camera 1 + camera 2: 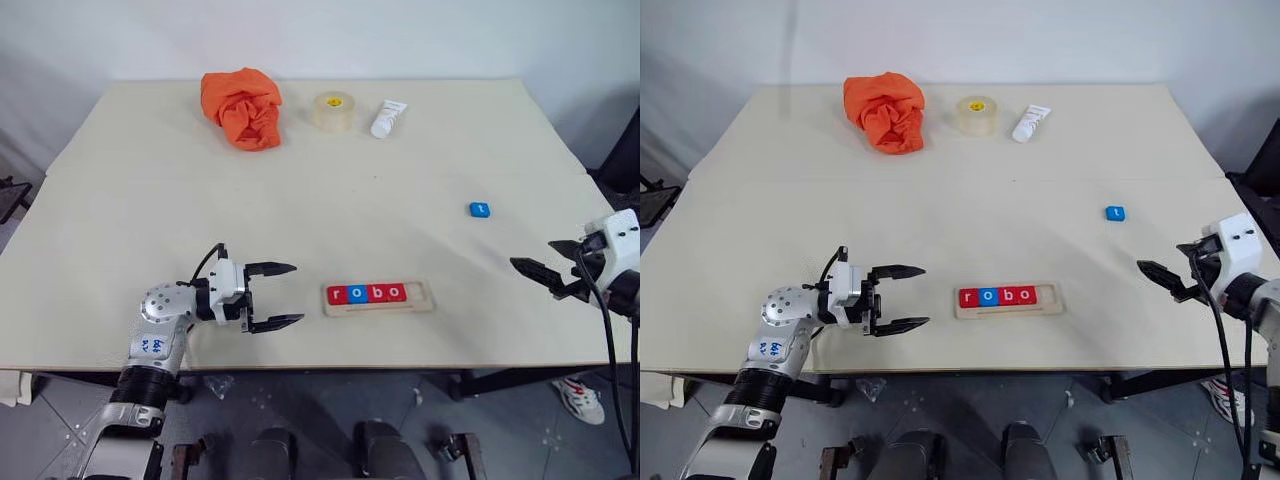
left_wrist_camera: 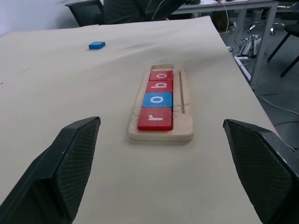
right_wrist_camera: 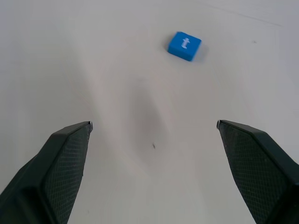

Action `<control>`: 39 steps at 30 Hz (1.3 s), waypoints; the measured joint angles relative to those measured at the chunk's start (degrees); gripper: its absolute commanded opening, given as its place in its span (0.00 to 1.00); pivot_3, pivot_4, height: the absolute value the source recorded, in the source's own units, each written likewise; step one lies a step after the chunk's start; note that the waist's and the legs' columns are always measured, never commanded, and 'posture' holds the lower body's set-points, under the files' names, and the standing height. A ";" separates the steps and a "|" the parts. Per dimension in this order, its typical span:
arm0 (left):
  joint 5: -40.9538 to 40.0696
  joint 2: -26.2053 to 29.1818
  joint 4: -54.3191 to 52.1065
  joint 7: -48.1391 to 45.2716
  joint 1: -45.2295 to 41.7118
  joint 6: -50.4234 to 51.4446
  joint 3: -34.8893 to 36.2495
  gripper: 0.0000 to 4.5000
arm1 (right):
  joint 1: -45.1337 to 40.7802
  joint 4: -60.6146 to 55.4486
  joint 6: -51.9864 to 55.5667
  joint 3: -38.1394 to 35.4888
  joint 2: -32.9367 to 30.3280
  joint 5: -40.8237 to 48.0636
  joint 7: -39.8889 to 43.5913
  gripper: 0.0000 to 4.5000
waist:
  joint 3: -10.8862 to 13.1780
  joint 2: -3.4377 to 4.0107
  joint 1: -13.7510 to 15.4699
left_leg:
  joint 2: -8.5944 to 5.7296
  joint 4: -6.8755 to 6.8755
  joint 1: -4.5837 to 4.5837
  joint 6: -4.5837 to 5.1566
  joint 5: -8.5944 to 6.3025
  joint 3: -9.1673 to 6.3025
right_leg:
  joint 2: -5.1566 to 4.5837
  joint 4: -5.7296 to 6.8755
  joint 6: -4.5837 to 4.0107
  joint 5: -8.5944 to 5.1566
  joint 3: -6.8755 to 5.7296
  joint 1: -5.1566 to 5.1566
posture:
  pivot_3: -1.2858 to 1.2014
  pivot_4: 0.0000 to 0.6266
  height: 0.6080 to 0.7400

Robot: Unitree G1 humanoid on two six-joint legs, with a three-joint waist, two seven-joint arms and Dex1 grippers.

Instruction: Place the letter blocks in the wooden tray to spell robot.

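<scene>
A: How are the arms posed?
B: The left gripper [image 1: 278,296] points level at the wooden tray [image 1: 378,297], fingers spread, empty. The right gripper [image 1: 547,272] is wide open, holding nothing.
A: The blocks?
B: Four flat square tiles [image 2: 156,100] spell "robo" in the tray; the blue t block [image 3: 184,45] lies far right.

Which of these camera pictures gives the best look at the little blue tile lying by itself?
The right wrist view: the blue tile is large there, its white t readable, lying flat on the table. Both head views show it as a small blue square to the right of the wooden tray. The left wrist view shows it small, beyond the tray.
</scene>
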 measured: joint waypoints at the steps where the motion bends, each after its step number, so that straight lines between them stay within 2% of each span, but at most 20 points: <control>1: 0.00 -0.03 0.00 -0.14 -0.19 0.00 0.01 1.00 | -0.38 -0.15 0.13 0.06 0.28 0.05 -0.67 0.99 | 0.00 0.00 0.01 | 0.00 0.00 0.00 0.00 0.00 0.00 | 0.00 0.00 0.00 0.00 0.01 0.00 | 0.52 0.24 1.00; 6: 0.04 -0.50 0.02 -0.46 -0.31 0.02 -0.15 1.00 | -9.83 5.52 -1.37 3.35 5.11 -0.51 -5.46 0.99 | 0.00 0.00 -0.38 | 0.01 0.04 0.03 0.00 0.03 0.08 | 0.01 0.03 0.00 0.00 0.05 -0.01 | 0.52 0.24 1.00; 9: 0.12 -0.84 -0.18 -0.31 -0.25 0.05 -0.19 1.00 | -16.77 14.61 -5.18 7.77 6.93 -3.55 -8.05 0.99 | 0.00 0.01 -0.51 | 0.01 0.01 0.03 -0.01 0.03 0.07 | 0.01 0.05 0.00 0.00 0.04 -0.04 | 0.52 0.24 1.00; 14: 0.08 -0.39 -2.57 0.27 2.18 0.29 -0.02 1.00 | -31.18 38.16 -16.98 12.29 11.23 -9.55 -13.31 0.99 | 0.00 0.02 -1.32 | -0.02 -0.04 0.00 0.00 0.03 0.09 | -0.04 0.03 0.00 0.00 0.02 -0.07 | 0.52 0.24 1.00; 20: 0.05 0.38 -5.53 1.69 4.54 1.36 0.46 1.00 | -40.75 56.54 -27.19 14.05 14.73 -12.65 -17.16 0.99 | 0.00 0.02 -1.59 | 0.01 -0.07 0.00 -0.01 0.03 0.05 | -0.04 0.03 0.00 0.00 -0.04 -0.08 | 0.52 0.24 1.00; 26: 0.05 1.13 -7.45 3.32 5.90 2.16 0.64 1.00 | -43.71 65.21 -30.55 14.34 16.52 -14.22 -20.58 0.99 | 0.00 0.03 -1.59 | 0.00 -0.05 0.00 -0.01 0.03 0.04 | -0.06 0.04 0.00 0.00 -0.05 -0.06 | 0.52 0.24 1.00; 38: 0.03 1.26 -9.24 4.88 6.60 2.69 0.64 1.00 | -44.73 68.55 -32.33 12.18 18.90 -13.75 -25.32 0.99 | -0.01 0.05 -1.70 | 0.00 -0.01 0.01 -0.02 0.03 0.05 | -0.05 0.06 0.00 0.00 -0.05 -0.04 | 0.52 0.24 1.00; 39: 0.03 1.26 -9.24 4.89 6.59 2.69 0.64 1.00 | -44.90 68.74 -32.33 11.73 19.15 -13.69 -25.92 0.91 | -0.01 0.05 -1.71 | 0.01 -0.01 0.01 -0.02 0.03 0.05 | -0.05 0.06 0.00 0.00 -0.05 -0.04 | 0.52 0.24 1.00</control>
